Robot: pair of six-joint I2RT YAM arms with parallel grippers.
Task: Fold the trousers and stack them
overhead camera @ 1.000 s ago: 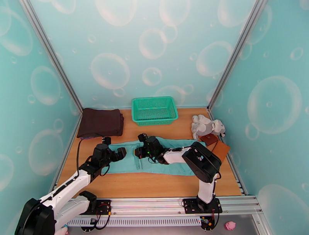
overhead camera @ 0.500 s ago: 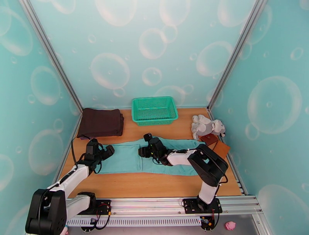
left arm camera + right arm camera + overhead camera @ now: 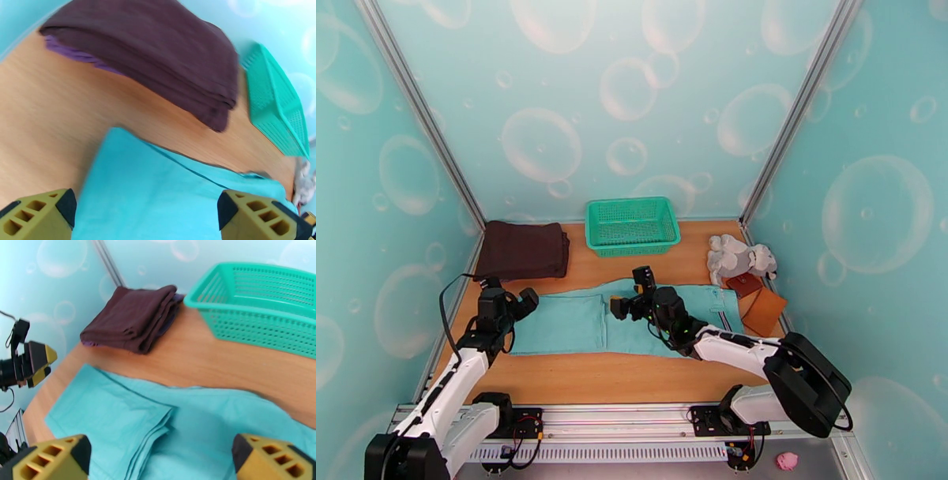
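On the bench (image 3: 632,371) the trousers (image 3: 561,325) lie flat, long axis left to right, waistband at the right. The 2 hands gape wide, empty: left hand (image 3: 513,298) at their left end, right hand (image 3: 630,292) over the middle fold.

Left arm (image 3: 458,375) and right arm (image 3: 727,347): white link shells, black joint housings, thin black cable (image 3: 445,304); fingers (image 3: 272,459) mustard-yellow, black-edged, with rectangular cut-outs; black base plates (image 3: 523,422).
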